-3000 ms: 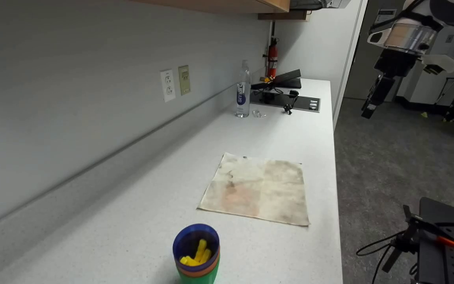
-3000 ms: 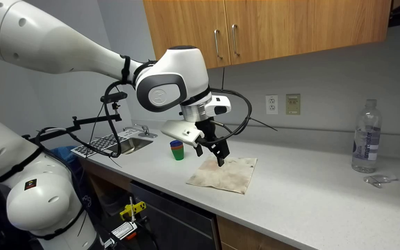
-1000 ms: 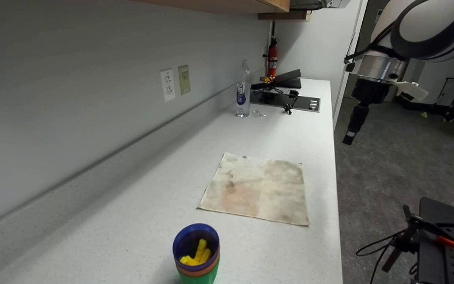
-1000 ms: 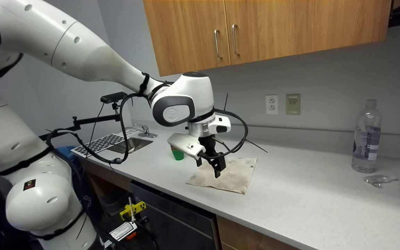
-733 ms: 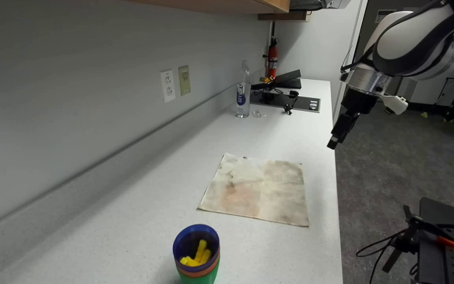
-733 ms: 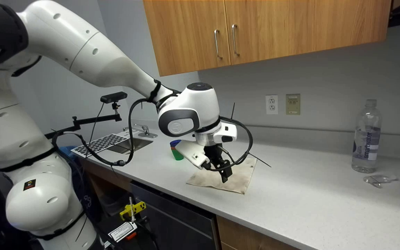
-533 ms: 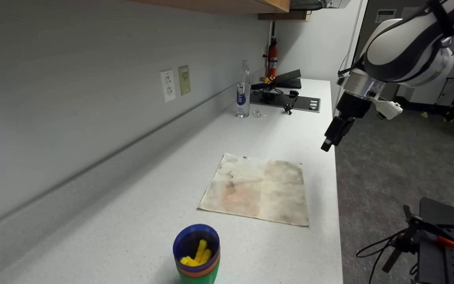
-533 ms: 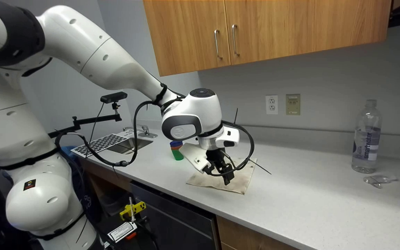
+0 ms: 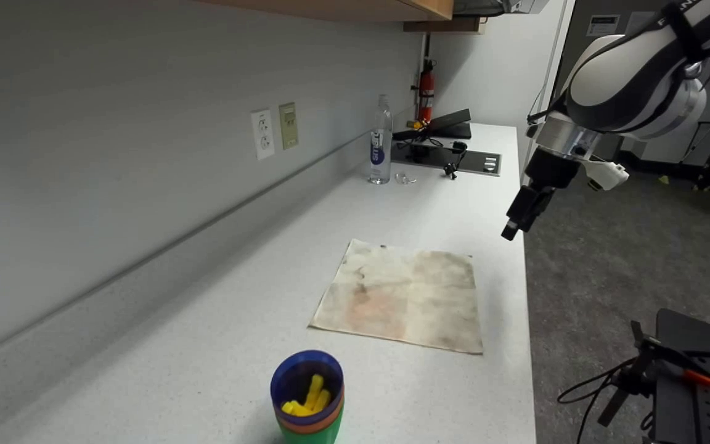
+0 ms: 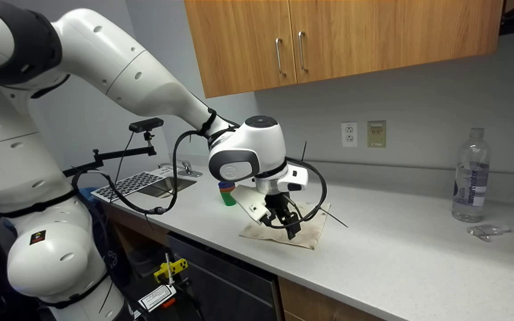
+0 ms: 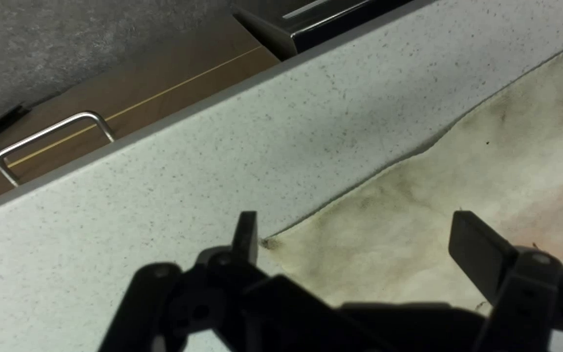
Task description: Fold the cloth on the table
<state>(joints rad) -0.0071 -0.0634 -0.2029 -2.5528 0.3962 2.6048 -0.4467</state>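
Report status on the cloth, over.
Pincer open, holding nothing. Cloth spread out on counter, not yet folded. Cup stack near cloth, not on it. No obstruction seen between pincer and cloth.

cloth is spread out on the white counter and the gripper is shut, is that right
Not quite: the gripper is open, not shut. The wrist view shows its two fingers standing wide apart. The rest holds: the cloth is spread out on the white counter.
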